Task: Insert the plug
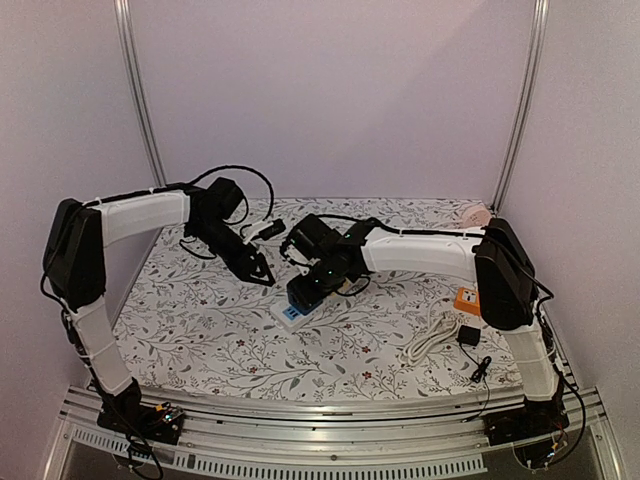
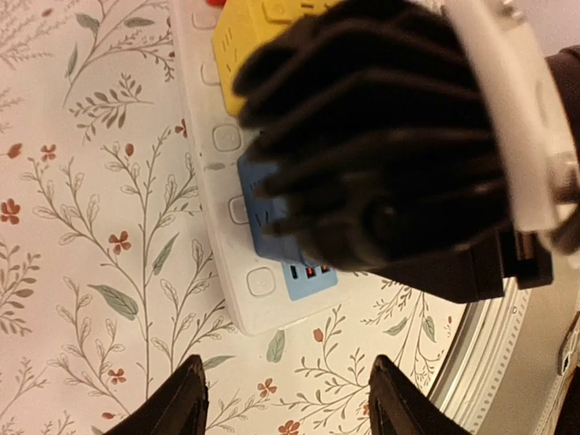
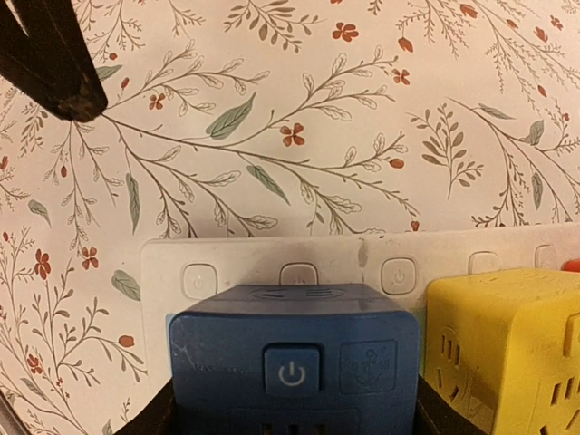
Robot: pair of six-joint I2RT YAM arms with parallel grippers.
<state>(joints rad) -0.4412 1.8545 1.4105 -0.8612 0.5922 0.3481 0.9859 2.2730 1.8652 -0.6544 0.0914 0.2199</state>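
Observation:
A blue cube plug (image 3: pixel 294 353) sits between my right gripper's (image 3: pixel 294 415) fingers, which are shut on its sides. The plug stands on the white power strip (image 3: pixel 254 263), beside a yellow cube plug (image 3: pixel 507 340) that is on the same strip. I cannot tell how deep the blue plug sits. In the top view the right gripper (image 1: pixel 312 278) holds the blue plug (image 1: pixel 299 294) over the strip (image 1: pixel 288 317). My left gripper (image 2: pixel 290 403) is open and empty, hovering over the cloth just past the strip's end (image 2: pixel 245 299); in the top view it (image 1: pixel 258 268) is left of the plug.
A coiled white cable (image 1: pixel 430 335), a black adapter (image 1: pixel 468 335) and an orange box (image 1: pixel 467 300) lie at the right. A small black camera is mounted on my left arm. The floral cloth (image 1: pixel 200 320) covers the table; metal rails run along the near edge.

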